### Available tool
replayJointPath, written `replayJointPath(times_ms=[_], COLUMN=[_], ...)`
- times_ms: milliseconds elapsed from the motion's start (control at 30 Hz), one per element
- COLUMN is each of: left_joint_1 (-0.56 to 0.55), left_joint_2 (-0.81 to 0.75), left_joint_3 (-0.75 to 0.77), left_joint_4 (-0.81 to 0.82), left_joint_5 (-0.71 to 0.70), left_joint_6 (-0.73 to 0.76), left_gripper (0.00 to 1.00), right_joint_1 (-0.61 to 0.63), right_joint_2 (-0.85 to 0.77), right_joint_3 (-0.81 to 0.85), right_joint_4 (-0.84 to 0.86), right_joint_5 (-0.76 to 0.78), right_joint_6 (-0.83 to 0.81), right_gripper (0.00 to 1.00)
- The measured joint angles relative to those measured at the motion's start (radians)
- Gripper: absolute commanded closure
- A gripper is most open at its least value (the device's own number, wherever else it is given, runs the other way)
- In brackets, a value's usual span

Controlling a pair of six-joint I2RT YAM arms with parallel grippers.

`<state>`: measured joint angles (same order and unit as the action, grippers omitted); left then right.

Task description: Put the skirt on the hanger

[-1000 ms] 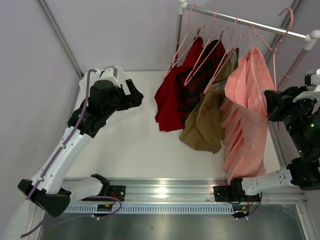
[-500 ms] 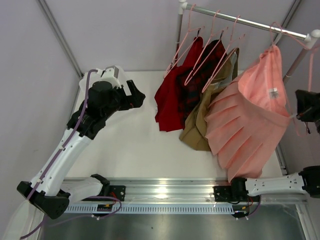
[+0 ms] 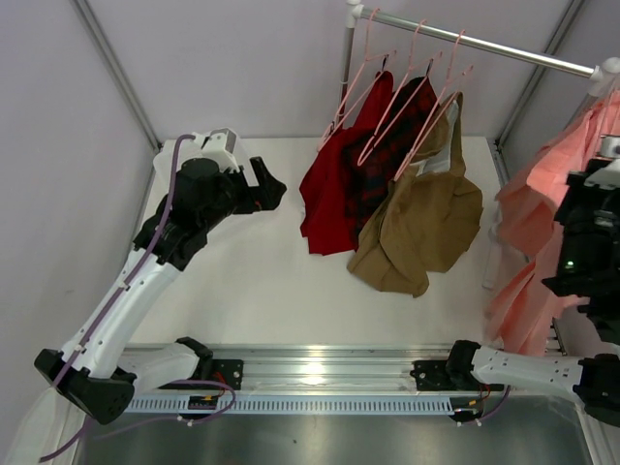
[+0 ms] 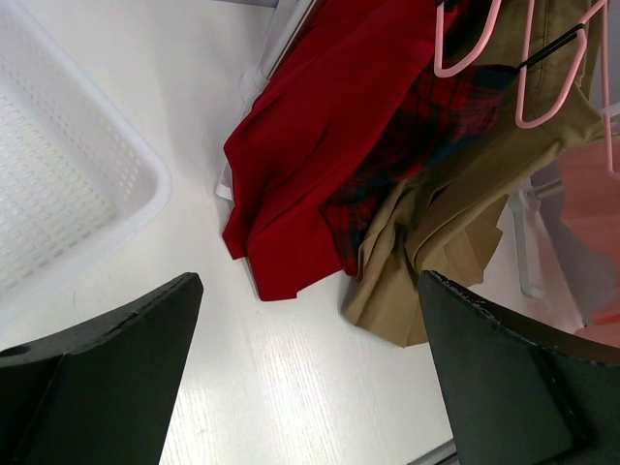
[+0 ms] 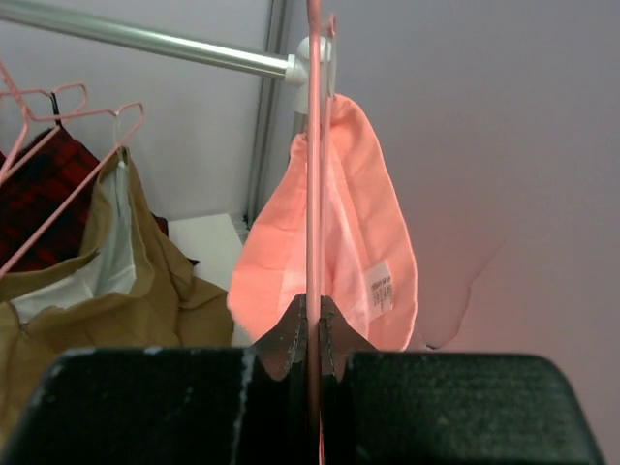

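Right wrist view: we see our right pincer (image 5: 312, 325) clamped on the thin pale-pink hanger (image 5: 313, 145), the soft salmon-pink skirt (image 5: 363, 223) hanging just behind; left pincer (image 4: 308, 310) gapes wide.

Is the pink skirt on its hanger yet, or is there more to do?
Nearly there, it seems. Done: the skirt hangs draped on the hanger. In hand: the right claw is shut on the hanger's thin bar, holding it out beside the end of the rail. The left claw is open and empty. Left, probably: hooking it onto the rail and letting go.
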<state>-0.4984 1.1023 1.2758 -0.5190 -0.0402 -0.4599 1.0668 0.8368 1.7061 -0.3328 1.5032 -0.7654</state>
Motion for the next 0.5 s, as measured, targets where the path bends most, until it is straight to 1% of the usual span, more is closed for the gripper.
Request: replayJointPath(times_ms=[100, 200, 300, 400, 467, 500], left_joint_1=[0.0, 0.0, 0.0, 0.0, 0.0, 0.0], left_joint_2=[-0.005, -0.005, -0.005, -0.016, -0.029, -0.035], left_joint_3=[-0.004, -0.004, -0.004, -0.016, -0.031, -0.037], left_joint_4=[0.004, 0.011, 0.016, 0.029, 0.032, 0.033], left_joint_5=[0.004, 0.012, 0.019, 0.019, 0.019, 0.021], left_joint_6=[0.0, 0.0, -0.001, -0.002, -0.002, -0.002], left_gripper=[0.01, 0.01, 0.01, 0.01, 0.01, 0.01], right_joint_1=[0.011, 0.013, 0.034, 0.126, 0.225, 0.296], right_joint_2=[-0.01, -0.038, -0.117, -0.196, -0.221, -0.23], right_joint_3=[-0.081, -0.107, -0.166, -0.209, -0.212, -0.213], right_joint_4=[0.041, 0.014, 0.023, 0.051, 0.035, 0.027], right_joint_5=[0.02, 0.007, -0.024, -0.004, 0.022, 0.036], right_joint_6=[-0.035, 0.014, 0.067, 0.134, 0.206, 0.243], right_gripper=[1.0, 1.0, 1.0, 1.0, 1.0, 1.0])
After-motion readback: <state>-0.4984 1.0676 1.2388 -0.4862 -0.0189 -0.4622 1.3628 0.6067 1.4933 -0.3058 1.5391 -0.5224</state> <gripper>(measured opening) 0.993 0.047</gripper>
